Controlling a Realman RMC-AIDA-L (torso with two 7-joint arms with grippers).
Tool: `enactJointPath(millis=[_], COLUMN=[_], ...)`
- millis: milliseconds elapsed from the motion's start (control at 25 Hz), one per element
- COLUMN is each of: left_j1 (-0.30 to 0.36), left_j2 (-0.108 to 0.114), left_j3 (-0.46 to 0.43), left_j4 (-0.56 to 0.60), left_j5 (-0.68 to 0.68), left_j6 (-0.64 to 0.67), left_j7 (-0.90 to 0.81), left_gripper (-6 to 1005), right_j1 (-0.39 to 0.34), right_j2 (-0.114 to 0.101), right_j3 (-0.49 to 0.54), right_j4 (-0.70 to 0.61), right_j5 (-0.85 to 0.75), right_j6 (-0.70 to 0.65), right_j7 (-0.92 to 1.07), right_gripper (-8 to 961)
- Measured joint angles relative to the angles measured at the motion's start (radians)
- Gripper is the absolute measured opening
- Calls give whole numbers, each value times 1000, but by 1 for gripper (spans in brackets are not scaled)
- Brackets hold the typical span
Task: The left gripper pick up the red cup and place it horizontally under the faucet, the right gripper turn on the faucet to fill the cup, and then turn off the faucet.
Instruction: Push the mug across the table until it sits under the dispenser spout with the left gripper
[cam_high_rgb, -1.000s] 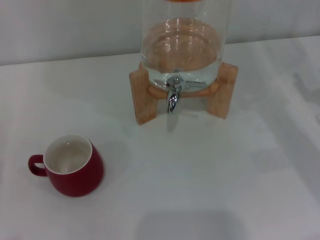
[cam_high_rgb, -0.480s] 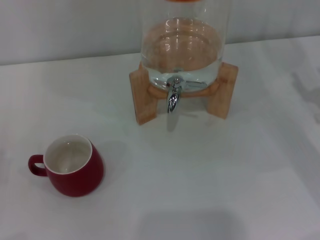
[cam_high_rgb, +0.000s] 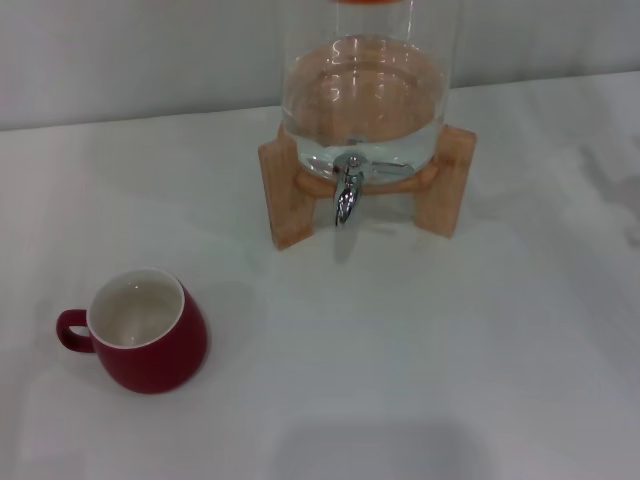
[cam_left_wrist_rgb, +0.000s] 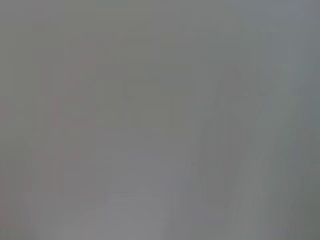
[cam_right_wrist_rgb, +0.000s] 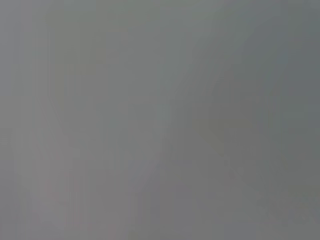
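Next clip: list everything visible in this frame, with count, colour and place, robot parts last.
Squat dark-red ceramic mug (the red cup): one, white inside, upright on the table's near left, loop handle pointing left, empty as far as can be seen.
Clear glass dispenser: one, holding water, far centre of the table.
Wooden stand: one, light brown, under the dispenser.
Shiny chrome faucet: one, spout down, at the dispenser's front, apart from the cup.
White table: one, under everything.
Left gripper: not in view.
Right gripper: not in view.
Both wrist views show only grey blur.
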Motion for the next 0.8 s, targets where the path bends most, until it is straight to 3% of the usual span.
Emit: enactJointPath(millis=[800], left_j1=[4], left_j2=[-2], left_j3=[1], left_j4=[-1], left_j5=[251], left_j6=[0], left_j7=[1], left_gripper=[873], right_j1=[1], right_j2=[0], right_j3=[-28], right_j4=[5], right_j5=[-4], right_j6=[-9], right_j7=[-2], right_gripper=[832])
